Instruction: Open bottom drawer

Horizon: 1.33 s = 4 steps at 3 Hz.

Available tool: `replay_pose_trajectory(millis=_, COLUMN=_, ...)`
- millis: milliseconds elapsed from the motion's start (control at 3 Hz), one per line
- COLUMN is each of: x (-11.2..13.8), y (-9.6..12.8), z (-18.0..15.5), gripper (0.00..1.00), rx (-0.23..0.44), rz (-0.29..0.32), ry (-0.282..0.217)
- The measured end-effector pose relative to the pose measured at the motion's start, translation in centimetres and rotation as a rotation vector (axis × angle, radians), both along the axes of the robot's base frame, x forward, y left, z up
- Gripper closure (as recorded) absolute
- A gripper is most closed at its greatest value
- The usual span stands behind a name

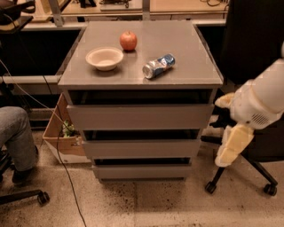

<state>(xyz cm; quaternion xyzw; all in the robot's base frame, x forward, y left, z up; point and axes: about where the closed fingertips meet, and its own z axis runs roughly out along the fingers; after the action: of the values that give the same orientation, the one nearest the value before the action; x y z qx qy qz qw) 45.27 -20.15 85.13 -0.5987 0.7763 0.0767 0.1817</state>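
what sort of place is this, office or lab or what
Probably an office or lab: wheeled office chair, desks behind, cable on the floor. The gripper hangs right of the drawer cabinet.

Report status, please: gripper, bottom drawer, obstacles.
Gripper right of cabinet, not touching. Bottom drawer looks shut, untouched. Office chair close behind gripper.

the white, rounded, smooth-shelled robot arm (262, 98), bearing a small slotted vent grille (258, 119) near its wrist, ends in a pale cream-yellow blocky gripper (227, 155) at the view's right side.
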Motion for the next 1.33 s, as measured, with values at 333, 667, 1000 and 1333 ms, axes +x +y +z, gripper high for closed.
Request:
replay_pose_trajectory(millis=333, x=1.4, y=1.9, z=-6.5, gripper=0.00, rx=0.107, rz=0.034, ry=0.028)
replay_pose_trajectory(millis=667, x=2.4, y=6.0, z=-14.2, gripper=0.00, rx=0.231, rz=0.079, ry=0.067)
replay_pose_trajectory(millis=1000, x=2.4, y=6.0, z=-14.3, gripper=0.00, rx=0.232, rz=0.079, ry=0.067)
replay_pose_trajectory(millis=1333, x=2.4, y=7.9, z=-17.5, gripper=0.00, rx=0.295, rz=0.082, ry=0.102)
